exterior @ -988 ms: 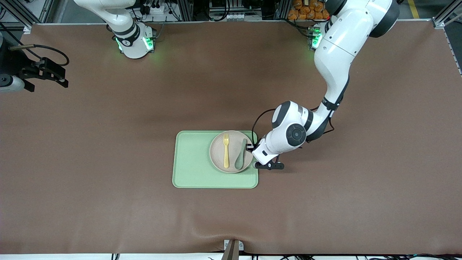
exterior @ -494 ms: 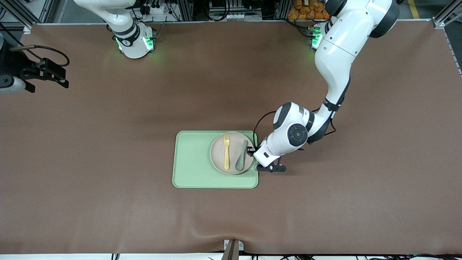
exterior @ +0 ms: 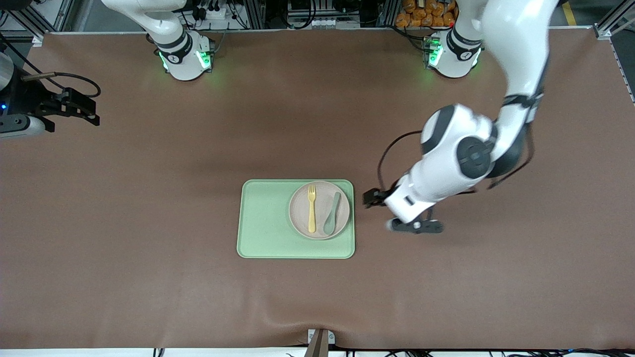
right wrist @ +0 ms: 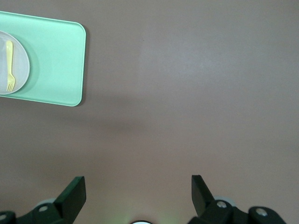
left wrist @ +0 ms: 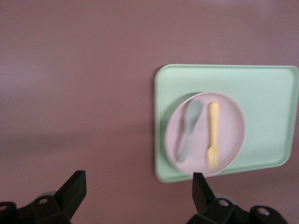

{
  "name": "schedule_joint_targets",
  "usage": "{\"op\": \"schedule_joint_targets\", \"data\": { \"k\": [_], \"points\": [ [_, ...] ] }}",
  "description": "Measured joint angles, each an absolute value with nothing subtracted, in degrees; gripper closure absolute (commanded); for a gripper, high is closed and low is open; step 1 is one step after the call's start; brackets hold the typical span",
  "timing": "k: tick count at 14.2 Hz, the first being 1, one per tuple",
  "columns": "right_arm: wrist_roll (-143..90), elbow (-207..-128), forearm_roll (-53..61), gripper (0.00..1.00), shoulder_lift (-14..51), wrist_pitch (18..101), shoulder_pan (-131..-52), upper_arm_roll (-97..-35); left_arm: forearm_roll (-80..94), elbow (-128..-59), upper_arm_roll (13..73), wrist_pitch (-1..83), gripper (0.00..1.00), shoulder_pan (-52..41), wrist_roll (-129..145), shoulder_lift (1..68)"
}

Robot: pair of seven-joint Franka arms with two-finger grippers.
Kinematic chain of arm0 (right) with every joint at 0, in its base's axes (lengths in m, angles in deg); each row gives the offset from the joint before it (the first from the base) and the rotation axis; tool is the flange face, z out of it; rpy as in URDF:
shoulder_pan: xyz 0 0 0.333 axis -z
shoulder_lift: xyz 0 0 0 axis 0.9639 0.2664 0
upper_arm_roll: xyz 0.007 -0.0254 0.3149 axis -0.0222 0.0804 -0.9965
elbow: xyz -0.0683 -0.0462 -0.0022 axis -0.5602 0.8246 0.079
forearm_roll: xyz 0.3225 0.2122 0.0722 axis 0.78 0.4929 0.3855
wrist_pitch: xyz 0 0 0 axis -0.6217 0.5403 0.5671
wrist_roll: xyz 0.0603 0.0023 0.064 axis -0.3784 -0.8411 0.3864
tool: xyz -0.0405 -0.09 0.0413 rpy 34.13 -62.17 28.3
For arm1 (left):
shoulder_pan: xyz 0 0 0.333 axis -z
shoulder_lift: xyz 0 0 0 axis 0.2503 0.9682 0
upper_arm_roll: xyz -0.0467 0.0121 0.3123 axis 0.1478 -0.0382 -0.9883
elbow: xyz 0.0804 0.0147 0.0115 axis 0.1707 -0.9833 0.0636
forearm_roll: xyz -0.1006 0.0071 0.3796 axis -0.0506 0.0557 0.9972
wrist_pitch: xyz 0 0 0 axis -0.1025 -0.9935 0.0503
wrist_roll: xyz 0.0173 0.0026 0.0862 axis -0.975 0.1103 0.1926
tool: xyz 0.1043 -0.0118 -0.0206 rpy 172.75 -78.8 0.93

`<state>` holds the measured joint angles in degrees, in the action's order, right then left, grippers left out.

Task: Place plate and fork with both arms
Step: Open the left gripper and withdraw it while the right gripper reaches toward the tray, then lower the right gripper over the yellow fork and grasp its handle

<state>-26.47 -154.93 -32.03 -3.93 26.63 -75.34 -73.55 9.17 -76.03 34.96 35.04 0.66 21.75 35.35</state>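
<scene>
Left claw (exterior: 375, 198) spread, empty, over table (exterior: 149, 198) beside tray (exterior: 263, 218); right claw (exterior: 74, 106) spread, waiting. Risk: returning sweep could nudge plate (exterior: 319, 194), dislodging fork (exterior: 311, 208).

Bare brown table (exterior: 149, 208) surrounds the green tray (exterior: 263, 223); only the left gripper (exterior: 373, 198) hangs beside the tray's left-arm edge.

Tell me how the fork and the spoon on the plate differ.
The fork is pale yellow; the spoon is grey-green. The fork lies nearer the plate's middle, the spoon beside it toward the left arm's end. The fork lies straight along the tray's short side; the spoon is slightly tilted. Both lie flat on the plate, similar in length, untouched by either gripper.
</scene>
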Motion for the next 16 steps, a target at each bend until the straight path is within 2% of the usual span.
{"op": "schedule_joint_targets", "data": {
  "k": [3,6,9,13,16],
  "points": [
    [-26.50,-154.91,-30.96,0.00,-2.97,26.83,-77.02,-73.74,13.81,-76.17,34.75,21.94,0.00,-5.03,21.64,26.61],
    [-26.40,-154.93,-28.35,0.00,-0.17,29.77,-80.23,-73.93,14.17,-76.88,34.70,16.48,0.00,-12.53,16.03,21.58],
    [-22.89,-154.92,-27.32,0.00,3.91,33.22,-84.16,-74.02,14.49,-79.51,34.68,16.21,0.00,-16.65,14.11,18.34],
    [-12.89,-154.54,-27.30,0.00,9.09,40.26,-93.21,-74.20,15.72,-83.74,34.78,18.73,0.00,-18.70,13.89,14.35],
    [-6.06,-151.57,-27.31,0.00,15.60,46.95,-97.72,-74.23,15.75,-87.31,34.96,21.78,0.00,-18.87,12.91,11.22]
  ]
}}
